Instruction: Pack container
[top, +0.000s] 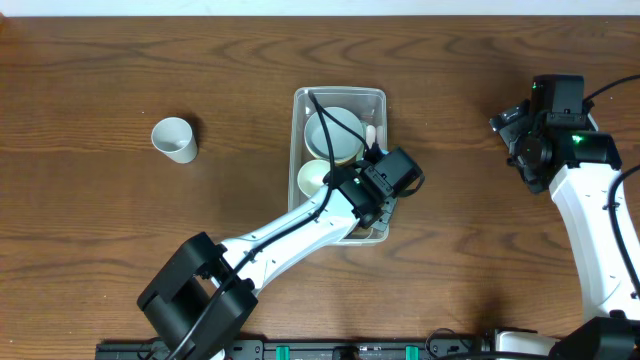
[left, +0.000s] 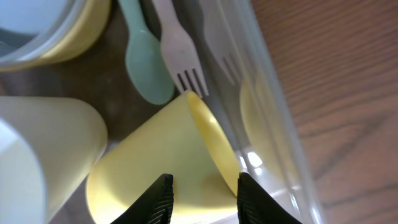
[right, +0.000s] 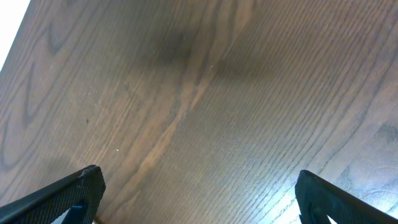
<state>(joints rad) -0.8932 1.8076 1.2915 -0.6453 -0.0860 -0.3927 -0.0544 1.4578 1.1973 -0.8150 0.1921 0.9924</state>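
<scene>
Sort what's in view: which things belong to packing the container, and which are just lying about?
Job in hand: container; yellow cup, at the part-open left fingers; bowls, spoon and fork inside it.
Lying about: white cup, apart on the table, maybe next; right fingers, open over bare wood.

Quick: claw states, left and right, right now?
Left claw: jaws partly apart at the yellow cup in the container; whether it grips cannot be told.
Right claw: open, empty, over bare table.

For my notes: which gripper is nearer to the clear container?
Left. The left gripper is inside the container, partly open at a yellow cup; the right gripper hangs over the table, well to its right.
</scene>
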